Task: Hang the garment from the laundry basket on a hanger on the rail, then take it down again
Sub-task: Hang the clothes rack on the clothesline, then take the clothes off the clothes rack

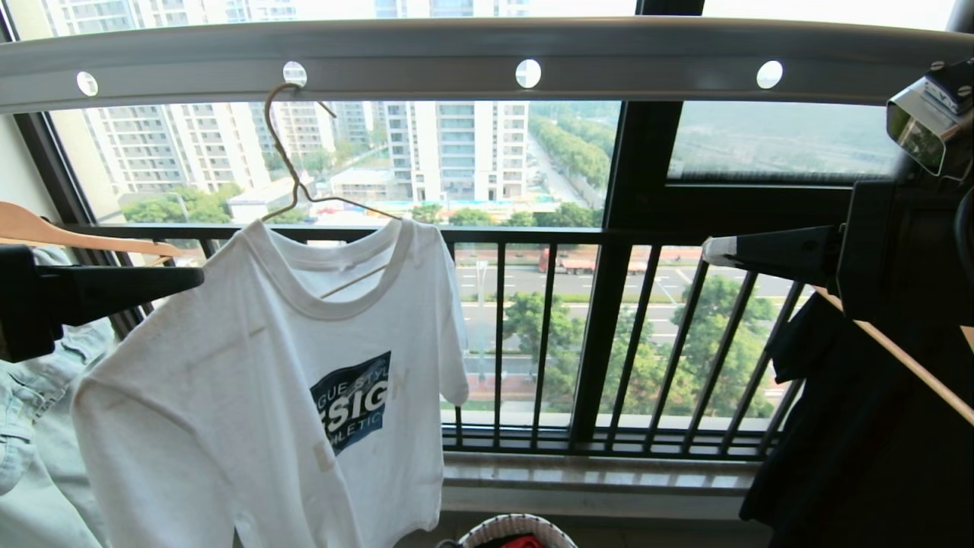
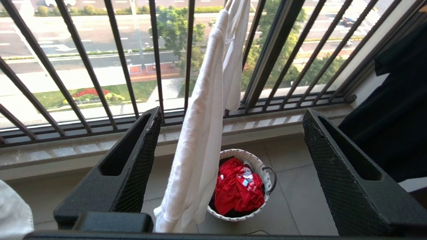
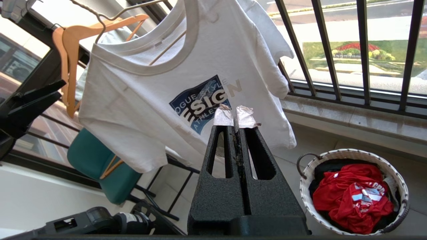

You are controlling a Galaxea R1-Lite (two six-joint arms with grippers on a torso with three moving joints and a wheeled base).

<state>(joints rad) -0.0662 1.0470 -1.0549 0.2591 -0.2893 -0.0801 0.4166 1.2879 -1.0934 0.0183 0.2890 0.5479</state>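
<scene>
White cotton hangs from the rail: the garment (image 1: 274,396), a short-sleeved T-shirt with a dark blue angled chest logo, sits on the thin wire hanger (image 1: 304,190). The hanger's long hook is caught in one of the round holes of the grey-white rail (image 1: 487,57) overhead. The shirt hangs skewed, its neckline pulled toward the window side, with one wire arm showing through the collar opening.

Just beside the shirt's shoulder is the left tool (image 1: 163,281), its fingers spread wide and holding nothing; in the left wrist view the shirt hangs edge-on between the two open fingers (image 2: 133,160) without touching either. The right tool (image 1: 719,250) is raised on the other side, well apart from the shirt, its two taped fingertips (image 3: 223,116) pressed together and empty.

Below on the tiled floor, near the window sill, stands the laundry basket (image 3: 397,176), round, white and woven, with a red garment (image 3: 353,200) lying on dark cloth inside. A pale denim garment (image 1: 30,426) on a light wooden hanger (image 1: 68,232) hangs on the robot's left, and a black garment (image 1: 852,426) on its right. Dark window railing (image 1: 578,335) runs behind everything. A teal chair (image 3: 100,166) stands under the shirt's far side.
</scene>
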